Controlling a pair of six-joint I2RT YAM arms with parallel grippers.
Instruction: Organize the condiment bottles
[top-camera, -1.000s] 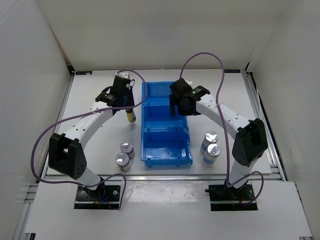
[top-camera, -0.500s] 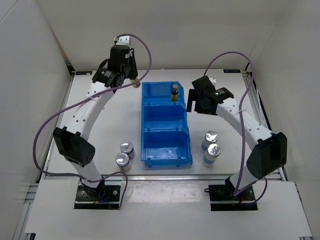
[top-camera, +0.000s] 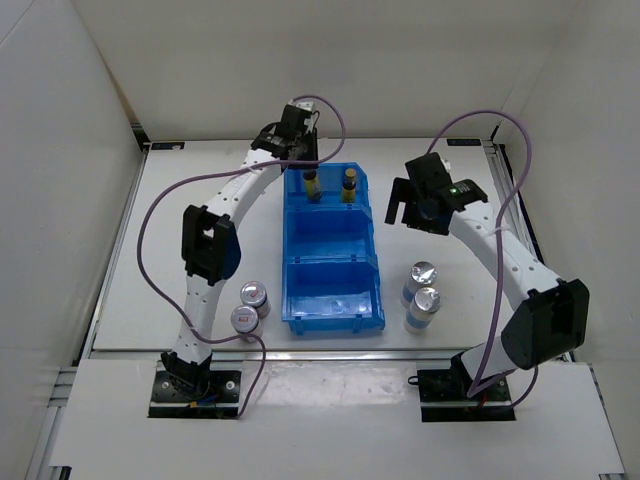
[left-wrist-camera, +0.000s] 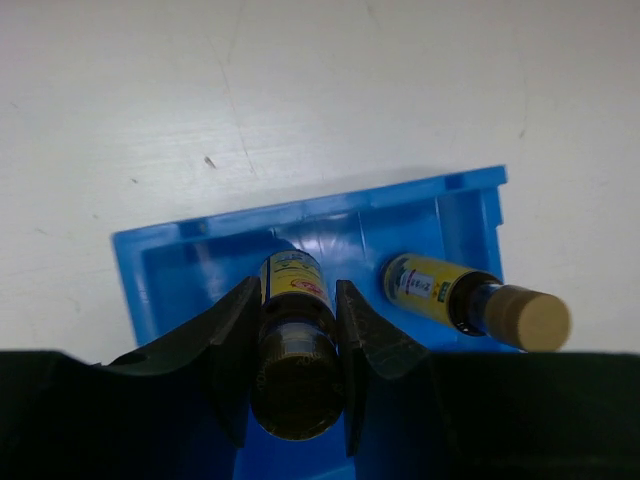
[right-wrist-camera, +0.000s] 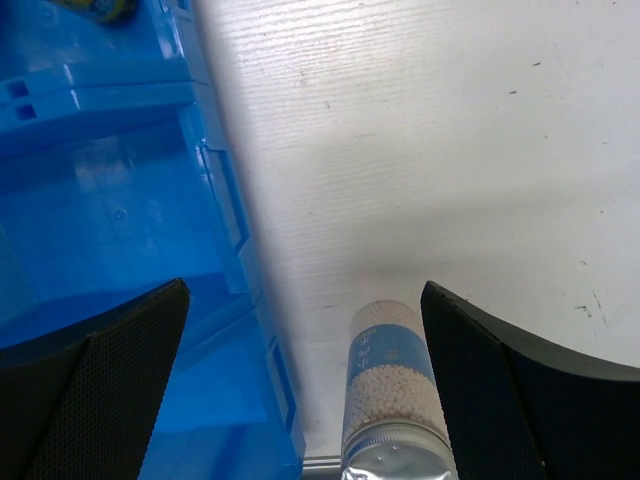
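My left gripper is shut on a slim dark-brown bottle with a yellow label and holds it upright inside the far compartment of the blue bin. The second dark-brown bottle, with a tan cap, stands beside it in the same compartment, and also shows in the left wrist view. My right gripper is open and empty, right of the bin. Two blue-white jars stand right of the bin; one shows between my right fingers. Two red-marked jars stand left of the bin.
The bin's middle and near compartments hold nothing. White walls enclose the table on three sides. Purple cables loop above both arms.
My left arm has swung from the back left across to the bin and lowered the bottle into the far compartment. My right gripper has drawn away to the right of the bin.
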